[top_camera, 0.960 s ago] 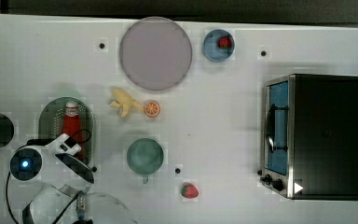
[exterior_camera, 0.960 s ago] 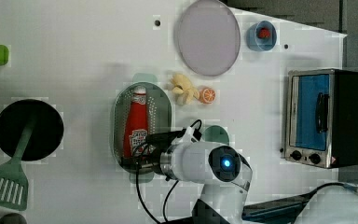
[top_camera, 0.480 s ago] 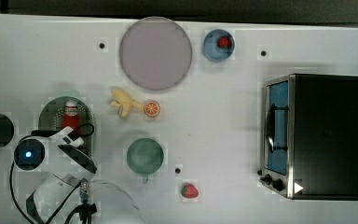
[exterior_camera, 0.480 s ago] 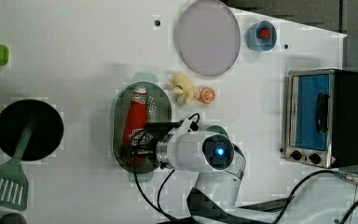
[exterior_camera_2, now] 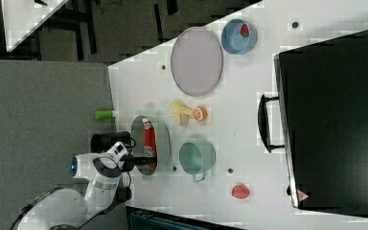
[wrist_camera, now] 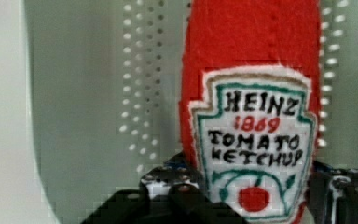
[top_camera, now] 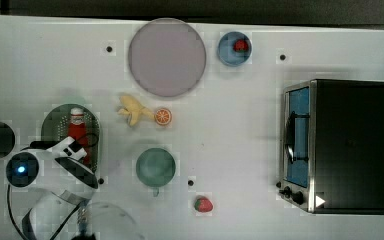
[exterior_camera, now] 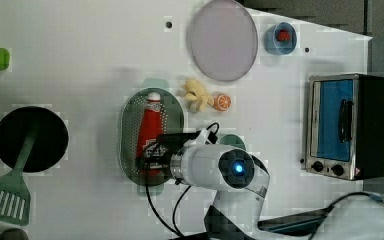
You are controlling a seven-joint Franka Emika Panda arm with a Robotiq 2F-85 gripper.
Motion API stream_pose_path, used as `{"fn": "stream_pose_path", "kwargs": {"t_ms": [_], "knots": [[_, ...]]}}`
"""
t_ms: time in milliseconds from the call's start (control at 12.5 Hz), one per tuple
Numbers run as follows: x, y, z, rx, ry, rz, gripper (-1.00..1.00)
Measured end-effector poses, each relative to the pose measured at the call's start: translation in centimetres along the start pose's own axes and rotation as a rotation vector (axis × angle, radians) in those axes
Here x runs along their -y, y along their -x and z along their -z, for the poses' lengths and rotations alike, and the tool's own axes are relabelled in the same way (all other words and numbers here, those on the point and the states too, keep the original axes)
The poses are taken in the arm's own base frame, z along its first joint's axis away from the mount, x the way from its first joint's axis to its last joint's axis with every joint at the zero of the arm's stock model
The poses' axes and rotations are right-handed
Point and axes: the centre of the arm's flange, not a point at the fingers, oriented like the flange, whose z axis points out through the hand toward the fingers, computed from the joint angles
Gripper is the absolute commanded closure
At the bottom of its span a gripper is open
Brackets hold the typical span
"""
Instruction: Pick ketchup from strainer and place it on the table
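Ketchup bottle lies flat in the pale green strainer on the white worktop. Pincer straddles its label end, clamped on the bottle.

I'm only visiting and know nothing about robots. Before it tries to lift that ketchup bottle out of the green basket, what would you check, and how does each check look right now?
1. The ketchup lies in the strainer, cap pointing away from the arm: ok.
2. The gripper is at the bottle's lower end, one finger on each side of the label in the wrist view: ok.
3. Firm grip on the bottle: ok; the fingers have closed on it.
4. Bare table for setting it down, between the green cup and the toaster oven: ok.
5. The banana and orange slice lie apart from the strainer: ok.
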Motion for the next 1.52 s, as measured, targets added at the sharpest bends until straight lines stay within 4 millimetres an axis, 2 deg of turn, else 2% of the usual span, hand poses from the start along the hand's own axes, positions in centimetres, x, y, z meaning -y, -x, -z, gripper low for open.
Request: {"fn": "stream_pose_path", "kwargs": {"t_ms": [160,320,560,640,800,960,1040,1200,1360,1520], "knots": [[0.2,-0.3,3.6,-0.003,0.020,-0.074,-0.19],[0.9,-0.6,8.7,-0.006,0.019,-0.170,-0.19],[3.5,-0.9,17.1,-0.054,-0.069,-0.254,-0.19],[3.8,-1.2,19.4,-0.075,-0.065,-0.258,-0.19],[3.5,-1.9,23.2,-0.095,-0.034,-0.273,-0.19],[2.2,-3.6,25.8,-0.075,0.005,-0.277,-0.19],[0.9,-4.8,26.9,-0.070,0.020,-0.289,-0.19],[-3.2,-7.8,28.4,-0.055,0.044,-0.331,-0.19],[-9.1,-11.2,28.6,-0.055,0.048,-0.380,-0.19],[-16.6,-14.3,28.5,-0.049,0.072,-0.433,-0.19]]}}
